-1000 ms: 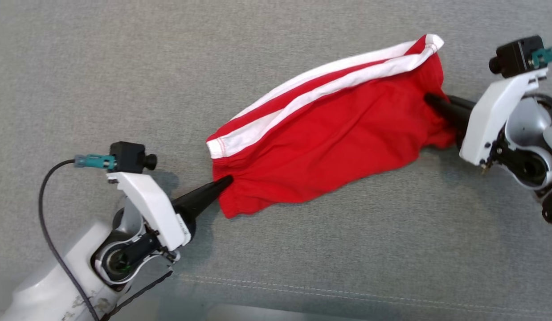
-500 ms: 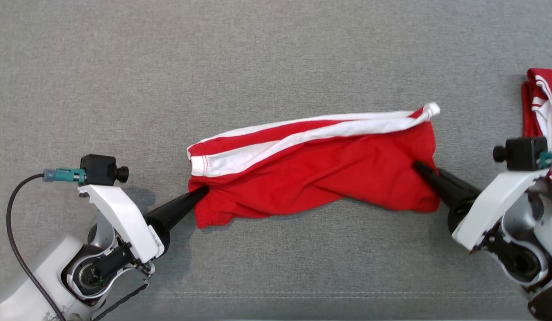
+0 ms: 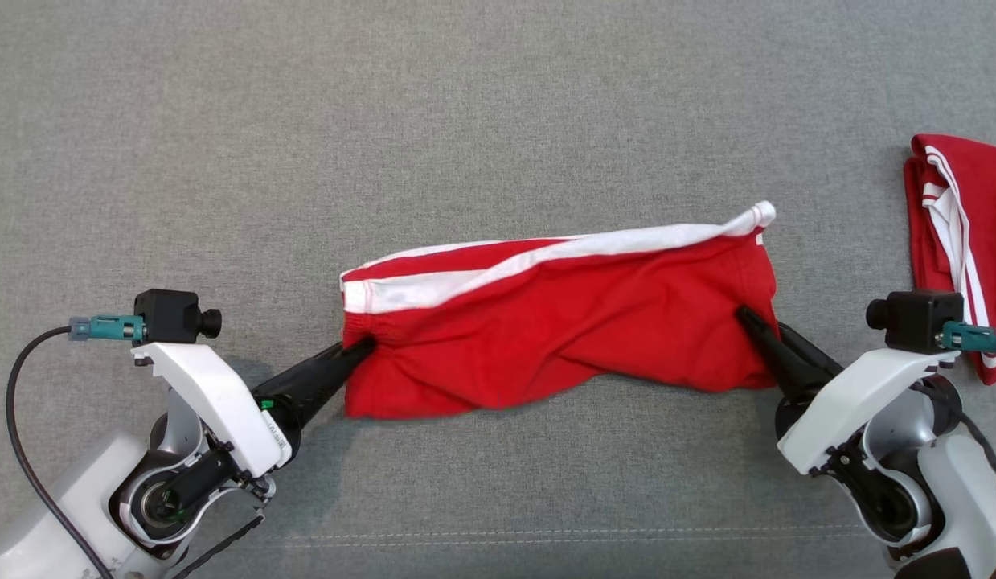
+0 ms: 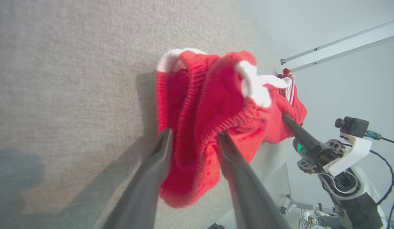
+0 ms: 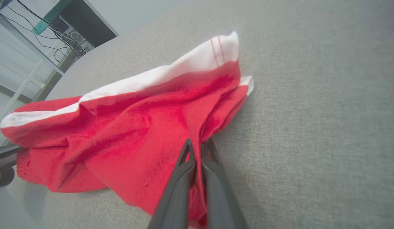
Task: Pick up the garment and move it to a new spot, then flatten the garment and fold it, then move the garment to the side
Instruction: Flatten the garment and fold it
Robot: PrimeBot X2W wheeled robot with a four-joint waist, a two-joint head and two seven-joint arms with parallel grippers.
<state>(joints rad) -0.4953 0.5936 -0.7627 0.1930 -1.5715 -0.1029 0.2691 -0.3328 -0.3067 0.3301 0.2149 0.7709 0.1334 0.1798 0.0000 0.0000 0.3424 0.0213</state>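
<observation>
**Left pincer lets go; shorts set down on the counter.**
The left pincer [image 3: 361, 351], clamped shut a second ago, now has its fingers apart, with the waistband loose between them. The right pincer [image 3: 745, 315] is closed on the hem end, the end nearer the folded red garment [image 3: 960, 241]. The red shorts [image 3: 562, 322] lie stretched but rumpled on the counter [image 3: 465, 121], well apart from that garment. Judgement: relocation looks complete; flattening and folding remain.

Red garment [image 3: 562, 330], white stripe along top, stretched sideways, wrinkled.
</observation>
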